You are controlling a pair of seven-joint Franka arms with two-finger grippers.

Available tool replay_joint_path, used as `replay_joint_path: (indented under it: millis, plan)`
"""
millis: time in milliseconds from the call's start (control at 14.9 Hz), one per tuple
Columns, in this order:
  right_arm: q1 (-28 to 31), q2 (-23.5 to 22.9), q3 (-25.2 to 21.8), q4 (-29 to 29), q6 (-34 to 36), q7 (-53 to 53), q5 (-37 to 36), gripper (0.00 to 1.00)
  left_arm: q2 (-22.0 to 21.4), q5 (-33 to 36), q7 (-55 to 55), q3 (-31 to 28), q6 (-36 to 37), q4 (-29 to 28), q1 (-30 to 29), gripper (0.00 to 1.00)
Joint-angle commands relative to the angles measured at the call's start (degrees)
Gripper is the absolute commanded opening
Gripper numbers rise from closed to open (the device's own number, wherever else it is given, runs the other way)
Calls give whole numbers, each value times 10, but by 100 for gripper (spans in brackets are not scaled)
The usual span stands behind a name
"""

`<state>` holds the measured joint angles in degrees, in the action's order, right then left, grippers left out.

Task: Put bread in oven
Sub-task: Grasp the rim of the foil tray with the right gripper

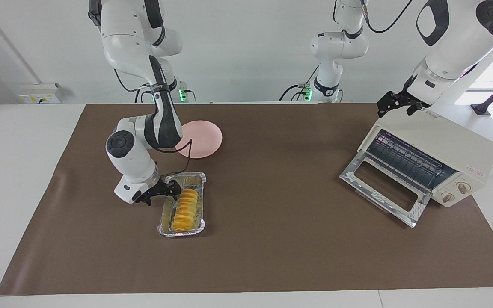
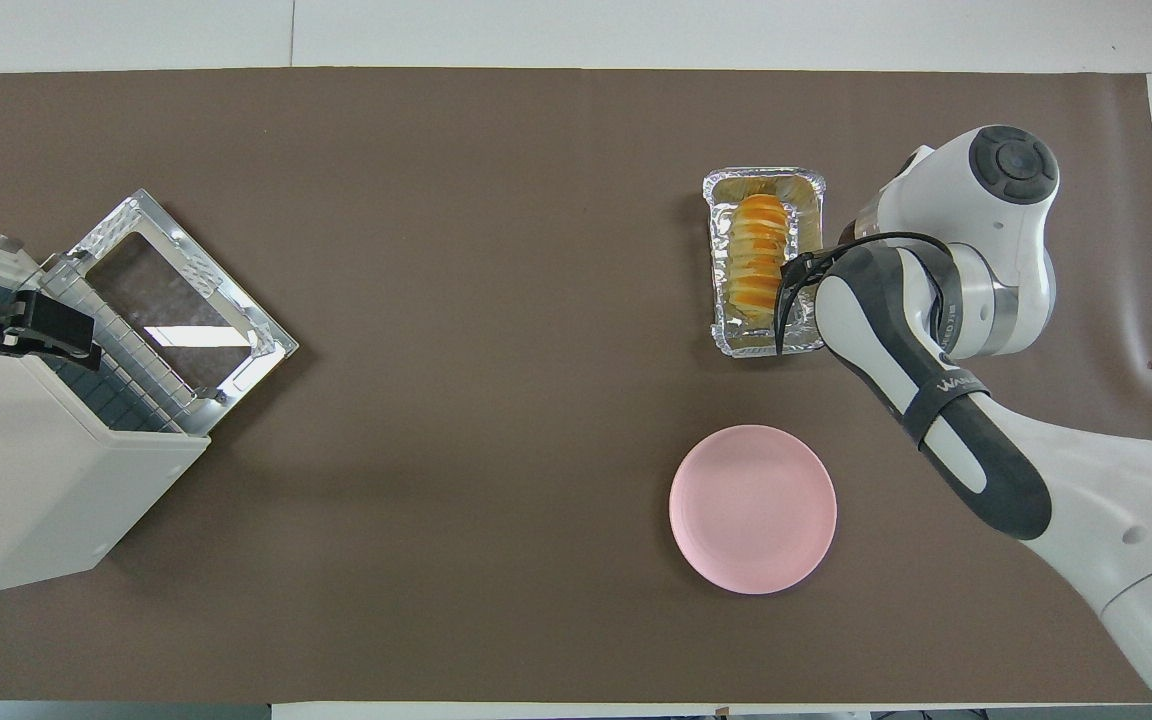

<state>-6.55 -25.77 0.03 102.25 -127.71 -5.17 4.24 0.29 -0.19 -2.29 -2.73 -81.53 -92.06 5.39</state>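
Take the foil tray (image 1: 182, 205) as your reference. The bread (image 1: 185, 204) lies inside it lengthwise, on the tray floor, so nothing has been lifted yet. Your right gripper (image 1: 171, 188) sits low at the tray's long wall on the side toward the right arm's end of the table, at the end nearer the robots. Whether its fingers straddle that wall or only touch it, you cannot tell; but the claw is released and just starting to close. Coming down from above like that suggests the aim is the tray wall or the loaf's flank, in a top-down pick.

From the tray, the oven (image 1: 437, 154) stands well apart, toward the left arm's end of the table. Its glass door (image 1: 383, 188) is dropped flat and its rack is exposed, with the opening angled toward the tray, so it looks ready to receive the bread. Your left gripper (image 1: 396, 102) waits over the oven's top corner, claw released and holding nothing, probably to steady the box or shut the door later.

The pink plate (image 1: 201, 138) lies just nearer the robots than the tray, unused
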Motion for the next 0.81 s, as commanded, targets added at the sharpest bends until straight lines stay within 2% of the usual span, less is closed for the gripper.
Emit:
replay_joint_path:
  millis: [0,67,738]
  plan:
    - [2,21,1,19,-4,-13,0,17,-13,11,-1,-2,-6,-10,1,100]
    - [1,21,1,17,-4,-11,0,0,-13,11,-1,-2,-6,-10,1,100]
    - [-10,20,8,-11,14,9,2,0,-13,11,-1,-2,-6,-10,1,100]
